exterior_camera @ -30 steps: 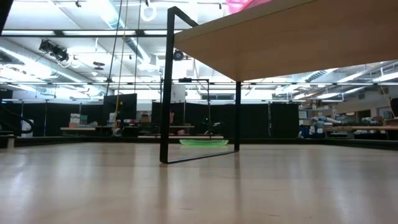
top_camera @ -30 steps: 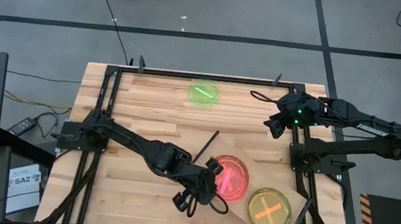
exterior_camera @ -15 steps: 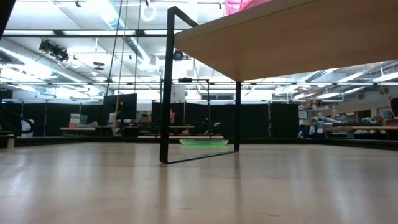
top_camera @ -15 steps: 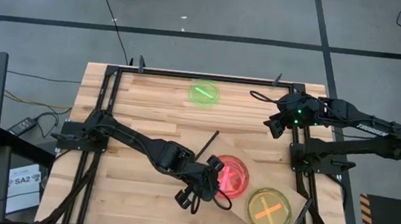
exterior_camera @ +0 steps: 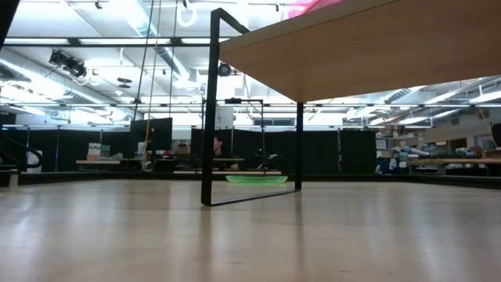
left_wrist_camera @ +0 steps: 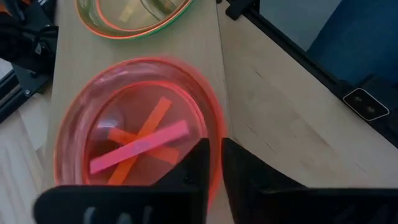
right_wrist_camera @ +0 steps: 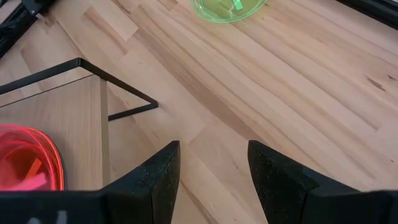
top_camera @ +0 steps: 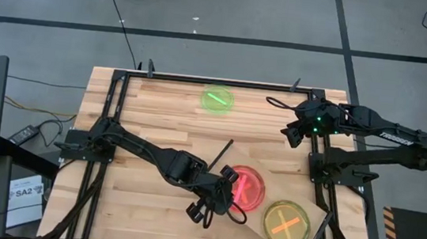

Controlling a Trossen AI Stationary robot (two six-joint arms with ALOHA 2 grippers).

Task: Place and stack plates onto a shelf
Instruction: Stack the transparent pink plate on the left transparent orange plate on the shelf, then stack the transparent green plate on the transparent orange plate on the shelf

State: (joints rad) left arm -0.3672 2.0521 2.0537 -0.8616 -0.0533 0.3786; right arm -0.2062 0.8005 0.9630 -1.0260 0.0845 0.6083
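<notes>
A stack of pink and orange plates (top_camera: pixel 246 188) lies on the shelf (top_camera: pixel 311 213) at the table's near right. Beside it on the shelf lies a second stack (top_camera: pixel 287 225) with yellow-green and orange rims. A green plate (top_camera: pixel 217 98) lies flat on the table near the far edge. My left gripper (left_wrist_camera: pixel 215 163) is at the pink stack's near-left rim. Its fingers are a narrow gap apart, one inside the rim and one outside. My right gripper (right_wrist_camera: pixel 214 177) hangs open over the table's far right with nothing between its fingers. My left gripper has its fingers on either side of the top pink plate's rim (left_wrist_camera: pixel 215 134), slanting down from the table's left. One finger (left_wrist_camera: pixel 194 163) is inside the plate and one outside. I cannot tell whether they touch the rim. The plate lies flat on its stack.
The shelf stands on thin black legs (exterior_camera: pixel 210 110), and the low view looks under its board (exterior_camera: pixel 360 55). The shelf's near corner reaches the table's front edge. Bare wood lies between the shelf and the green plate (right_wrist_camera: pixel 227 7).
In the low view the pink plate's edge above the shelf board has sunk a little. My left arm has shifted slightly and its gripper has begun to open; my right arm has kept still.
</notes>
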